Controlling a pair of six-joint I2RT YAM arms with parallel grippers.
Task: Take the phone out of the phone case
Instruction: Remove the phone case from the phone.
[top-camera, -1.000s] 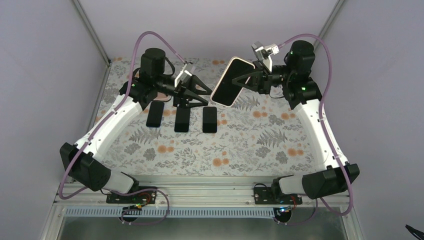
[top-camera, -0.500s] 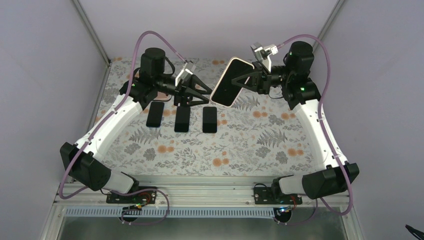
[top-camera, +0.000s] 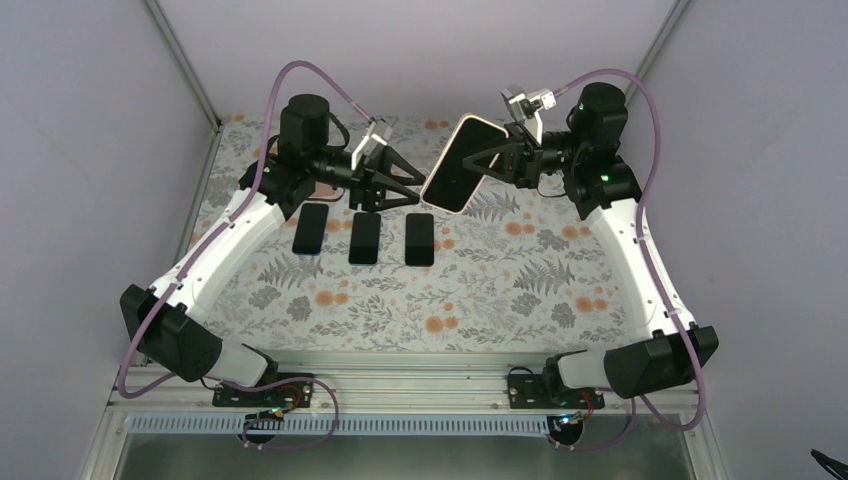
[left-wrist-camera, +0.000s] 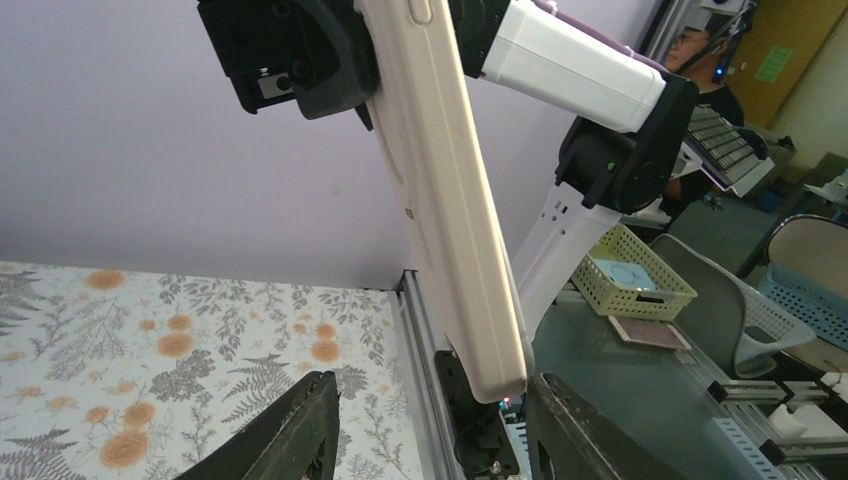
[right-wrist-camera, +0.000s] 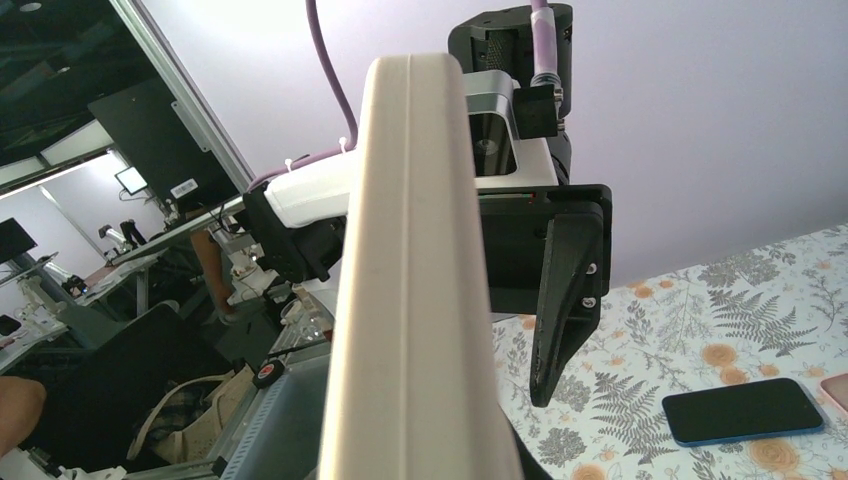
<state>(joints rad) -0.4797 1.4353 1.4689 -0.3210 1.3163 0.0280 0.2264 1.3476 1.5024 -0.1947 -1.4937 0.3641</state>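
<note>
Left pincer (top-camera: 416, 192) has shifted slightly; phone case (top-camera: 457, 170) hides right pincer's (top-camera: 480, 158) rear finger.

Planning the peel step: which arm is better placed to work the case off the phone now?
Left, probably. The right gripper is shut on the cased phone, holding it aloft; the left gripper is open and free, its fingers flanking the phone's lower end.
</note>
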